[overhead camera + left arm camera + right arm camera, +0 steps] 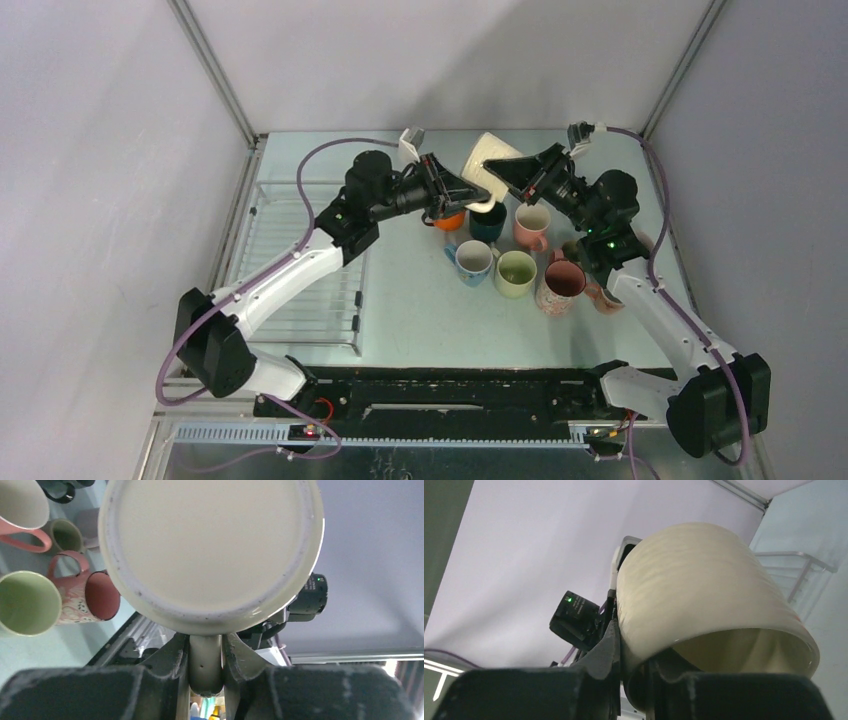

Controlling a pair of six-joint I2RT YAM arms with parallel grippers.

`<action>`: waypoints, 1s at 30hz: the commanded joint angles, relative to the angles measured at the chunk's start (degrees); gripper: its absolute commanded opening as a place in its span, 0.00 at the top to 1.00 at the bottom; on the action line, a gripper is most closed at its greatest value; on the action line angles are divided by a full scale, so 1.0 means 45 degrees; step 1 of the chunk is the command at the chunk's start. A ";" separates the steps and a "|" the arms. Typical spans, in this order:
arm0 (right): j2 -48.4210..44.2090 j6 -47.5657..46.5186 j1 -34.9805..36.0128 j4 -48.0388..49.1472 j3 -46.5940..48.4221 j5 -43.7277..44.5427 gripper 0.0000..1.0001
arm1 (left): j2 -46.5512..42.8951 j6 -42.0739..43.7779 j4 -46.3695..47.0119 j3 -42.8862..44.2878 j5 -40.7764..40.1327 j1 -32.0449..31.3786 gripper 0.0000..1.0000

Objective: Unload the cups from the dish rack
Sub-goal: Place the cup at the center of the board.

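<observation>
The cream mug (pixel 488 157) hangs tilted in the air over the far middle of the surface (pixel 420 325), held from both sides at once; the left claw (pixel 205 645) is closed on its handle (pixel 205 672), the mug's base turned to that camera; the right claw (pixel 636 652) pinches the wall at the rim, one finger inside and one outside. It looks like glazed ceramic: stiff, fairly heavy for its size, slick, and likely to chip or break if dropped; the handle gives a sure hold but lets the body swing; the rim pinch resists twisting better yet could slip on the glaze, so neither claw should let go before the other's hold is certain. The other mugs (pixel 515 272) stand in a tight cluster on the surface just under and near of it, some touching; free room to set one down lies in the middle, nearer the arms' bases. The rack (pixel 320 310) lies flat at the left, partly under the left arm (pixel 290 270); no mug shows on its visible rods. Plain walls (pixel 100 150) close in on the left, back and right.
</observation>
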 commanded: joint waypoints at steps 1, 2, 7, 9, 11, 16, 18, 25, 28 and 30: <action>-0.0072 -0.0088 0.0256 0.0324 0.0064 0.0392 0.97 | -0.0399 -0.0472 0.2876 -0.0452 0.0513 -0.0339 1.00; -0.0064 -0.0110 0.0297 0.0298 0.0069 0.0433 1.00 | -0.0458 -0.0521 0.2955 -0.0587 0.0511 -0.0350 1.00; -0.0053 -0.0613 0.0568 -0.0397 0.0256 0.0777 1.00 | -0.0764 -0.0635 0.3368 -0.1292 0.0326 -0.0344 0.70; -0.0105 -0.0965 0.0694 -0.0911 0.0438 0.0985 1.00 | -0.0901 -0.0569 0.3383 -0.1545 0.0246 -0.0337 0.51; -0.0174 -0.1236 0.0783 -0.1268 0.0571 0.1171 1.00 | -0.1054 -0.0527 0.3395 -0.1790 0.0175 -0.0340 0.38; -0.0190 -0.1781 0.0865 -0.2072 0.1008 0.1366 1.00 | -0.1919 0.0141 0.2505 -0.2523 -0.0259 -0.0284 0.09; -0.0152 -0.2154 0.0884 -0.2551 0.1319 0.1423 1.00 | -0.2489 0.0994 0.1051 -0.2604 -0.0636 -0.0222 0.00; -0.0007 -0.3447 0.1214 -0.4331 0.2155 0.1692 1.00 | -0.5156 0.4004 -0.3831 -0.2593 -0.2477 0.0633 0.00; 0.0224 -0.4120 0.1420 -0.5063 0.2590 0.1604 1.00 | -0.6176 0.4849 -0.5233 -0.2201 -0.3000 0.1218 0.00; 0.0609 -0.4713 0.1631 -0.5825 0.3103 0.1410 1.00 | -0.6644 0.5436 -0.6226 -0.1568 -0.3523 0.1467 0.00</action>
